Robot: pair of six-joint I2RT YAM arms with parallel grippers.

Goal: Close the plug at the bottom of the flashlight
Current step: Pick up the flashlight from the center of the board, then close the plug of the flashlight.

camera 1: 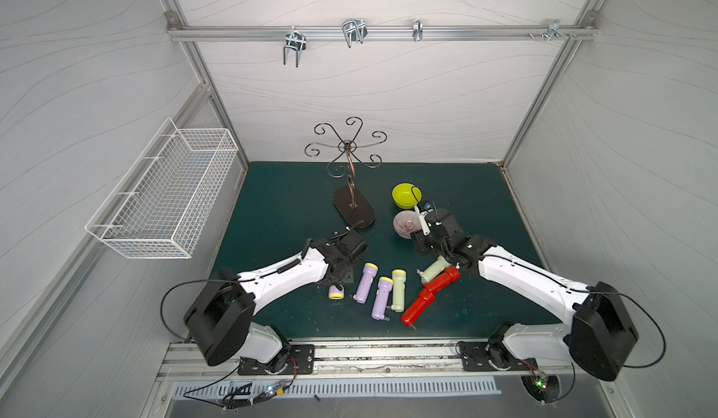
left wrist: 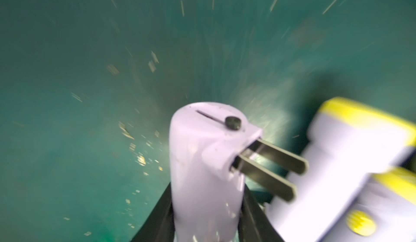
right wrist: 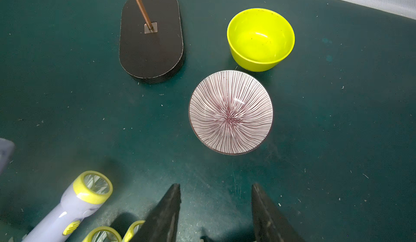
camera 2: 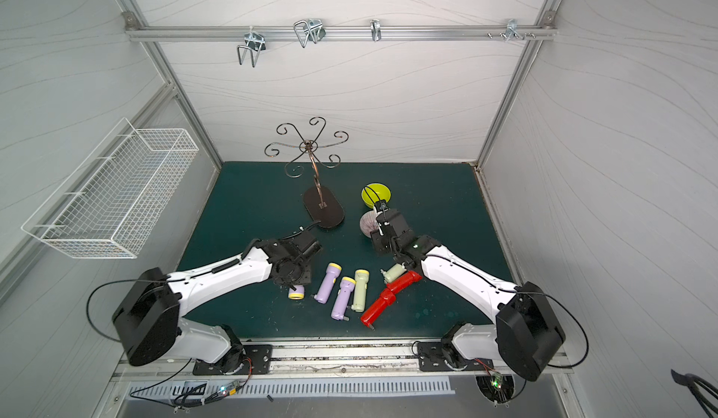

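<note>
My left gripper is shut on the body of a lavender flashlight, one black finger on each side. The flashlight's bottom end points toward the camera, and its plug sticks out sideways on two flat metal prongs. This view is blurred. In both top views the held flashlight's yellow head shows just below the left wrist, which hides the jaws. My right gripper hangs open and empty over the mat, close to a striped bowl.
Several more flashlights lie in a row on the green mat: lavender, pale green and red. A yellow-green bowl and a metal stand on a black base stand behind. A wire basket hangs on the left wall.
</note>
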